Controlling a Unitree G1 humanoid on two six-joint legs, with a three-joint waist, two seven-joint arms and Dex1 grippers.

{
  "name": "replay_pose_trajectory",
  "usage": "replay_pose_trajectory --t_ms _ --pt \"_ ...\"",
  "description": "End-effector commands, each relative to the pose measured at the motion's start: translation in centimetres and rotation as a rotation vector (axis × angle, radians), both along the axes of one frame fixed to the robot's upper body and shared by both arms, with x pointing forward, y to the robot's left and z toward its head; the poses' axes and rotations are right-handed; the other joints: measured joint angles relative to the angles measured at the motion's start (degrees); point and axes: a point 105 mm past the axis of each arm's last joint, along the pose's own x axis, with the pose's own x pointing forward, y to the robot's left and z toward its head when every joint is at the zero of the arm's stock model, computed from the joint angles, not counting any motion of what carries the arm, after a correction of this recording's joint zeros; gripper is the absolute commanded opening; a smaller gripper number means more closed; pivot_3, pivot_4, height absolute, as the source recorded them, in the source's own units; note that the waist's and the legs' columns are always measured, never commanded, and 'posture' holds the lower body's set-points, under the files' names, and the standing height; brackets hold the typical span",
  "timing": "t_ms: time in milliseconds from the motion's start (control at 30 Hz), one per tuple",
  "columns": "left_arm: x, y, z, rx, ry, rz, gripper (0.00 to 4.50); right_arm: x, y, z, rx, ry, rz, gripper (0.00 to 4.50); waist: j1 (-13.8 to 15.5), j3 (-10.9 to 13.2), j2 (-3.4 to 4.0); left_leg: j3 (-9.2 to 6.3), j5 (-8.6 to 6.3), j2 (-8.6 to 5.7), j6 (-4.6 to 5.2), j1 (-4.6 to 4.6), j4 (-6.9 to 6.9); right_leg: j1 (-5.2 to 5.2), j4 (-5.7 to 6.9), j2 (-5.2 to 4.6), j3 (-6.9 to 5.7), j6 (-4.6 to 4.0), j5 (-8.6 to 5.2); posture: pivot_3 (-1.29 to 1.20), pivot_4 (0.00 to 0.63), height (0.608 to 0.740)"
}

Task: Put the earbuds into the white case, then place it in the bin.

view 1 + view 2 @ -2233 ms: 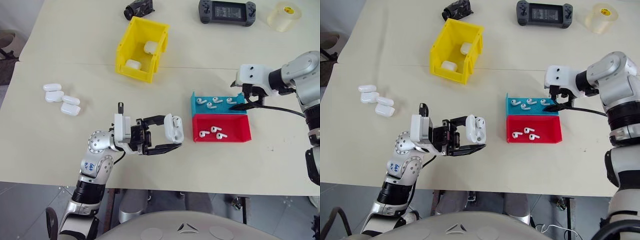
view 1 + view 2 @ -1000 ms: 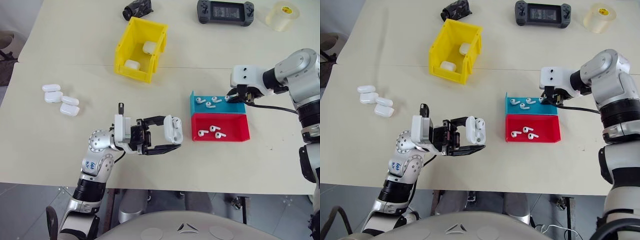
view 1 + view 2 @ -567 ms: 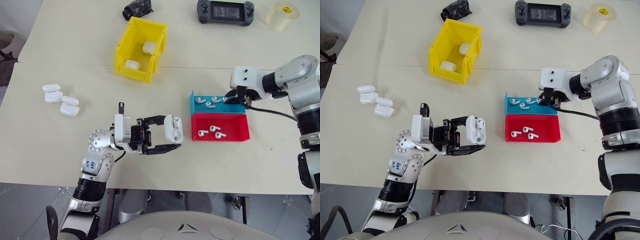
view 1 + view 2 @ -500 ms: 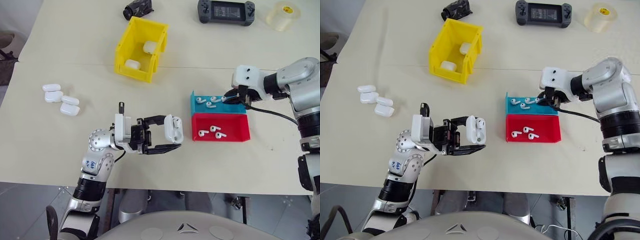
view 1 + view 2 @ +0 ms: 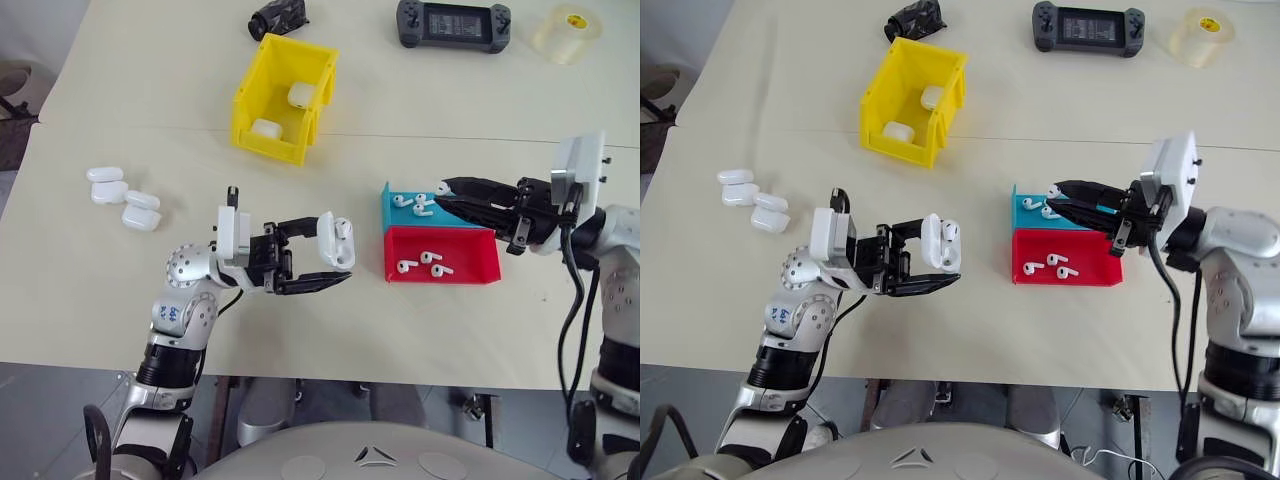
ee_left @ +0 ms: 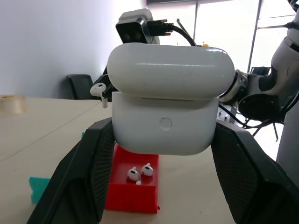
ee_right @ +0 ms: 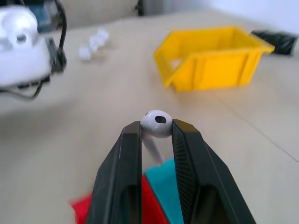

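Note:
My left gripper (image 5: 336, 252) is shut on the white case (image 5: 335, 240) and holds it above the table in front of me. In the left wrist view the case (image 6: 166, 112) sits between the two fingers with its button side facing the camera. My right gripper (image 5: 441, 192) is shut on one of the earbuds (image 7: 156, 122). It hovers over the blue tray (image 5: 395, 217) and points left toward the case. More earbuds (image 5: 403, 200) lie in the blue tray, and others (image 5: 428, 259) in the red tray (image 5: 470, 270). The yellow bin (image 5: 250, 100) stands at the back with two cases inside.
Two spare white cases (image 5: 122, 197) lie at the left of the table. A game controller (image 5: 453, 22), a tape roll (image 5: 567, 32) and a black object (image 5: 277, 17) sit along the far edge. The two trays stand side by side between my grippers.
My right gripper has lifted off the blue tray with an earbud and turned to point left. The left gripper keeps holding the case in much the same place.

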Motion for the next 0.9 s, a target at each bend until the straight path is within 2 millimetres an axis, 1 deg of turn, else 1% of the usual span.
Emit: replay_pose_trajectory --t_ms 33,133,267,367,467,633,900 --pt "0.1 -0.4 0.6 -0.006 -0.018 -0.040 2.75 -2.7 3.1 2.0 0.225 -0.030 0.060 0.54 -0.1 0.0 0.00 0.00 0.00 0.00 -0.01 -0.01 -0.03 -0.03 0.06 0.02 0.01 0.00 0.00 0.00 0.150 0.740" --pt "0.6 -0.7 0.9 -0.004 -0.017 -0.042 2.75 -3.8 4.5 2.3 0.306 -0.007 0.103 0.54 -0.2 0.0 0.00 0.06 0.01 -0.08 0.00 0.00 -0.03 -0.07 0.16 0.08 0.05 0.00 0.00 0.00 0.150 0.740" --pt "1.7 -1.4 1.7 -0.016 -0.023 -0.031 2.75 -4.3 6.1 2.7 0.388 0.012 0.133 0.54 -0.1 0.0 -0.02 0.04 0.03 -0.11 0.03 0.02 -0.02 -0.05 0.16 0.13 0.06 0.00 0.00 0.00 0.150 0.740" --pt "1.9 -1.7 2.0 -0.014 -0.021 -0.042 2.75 -4.7 7.2 2.8 0.440 0.037 0.162 0.54 -0.2 0.0 -0.02 0.03 0.03 -0.13 0.05 0.00 -0.03 -0.07 0.19 0.16 0.06 0.00 0.00 0.00 0.150 0.740" --pt "2.0 -1.8 2.1 -0.012 -0.017 -0.046 2.75 -5.3 8.0 2.5 0.462 0.072 0.183 0.54 -0.2 0.0 -0.02 0.03 0.03 -0.14 0.06 0.00 -0.09 -0.10 0.19 0.17 0.06 0.00 0.00 0.00 0.150 0.740" --pt "2.0 -2.0 2.2 -0.015 -0.020 -0.049 2.75 -5.4 8.2 2.2 0.469 0.089 0.173 0.54 -0.1 0.0 -0.02 0.05 0.05 -0.15 0.09 0.00 -0.08 -0.10 0.19 0.18 0.07 0.00 0.00 0.00 0.150 0.740" --pt "2.0 -2.1 2.5 -0.026 -0.025 -0.045 2.75 -5.5 7.9 0.9 0.442 0.120 0.150 0.54 -0.1 0.0 -0.02 0.05 0.05 -0.14 0.11 0.00 -0.09 -0.11 0.18 0.19 0.10 0.00 0.00 0.00 0.150 0.740"
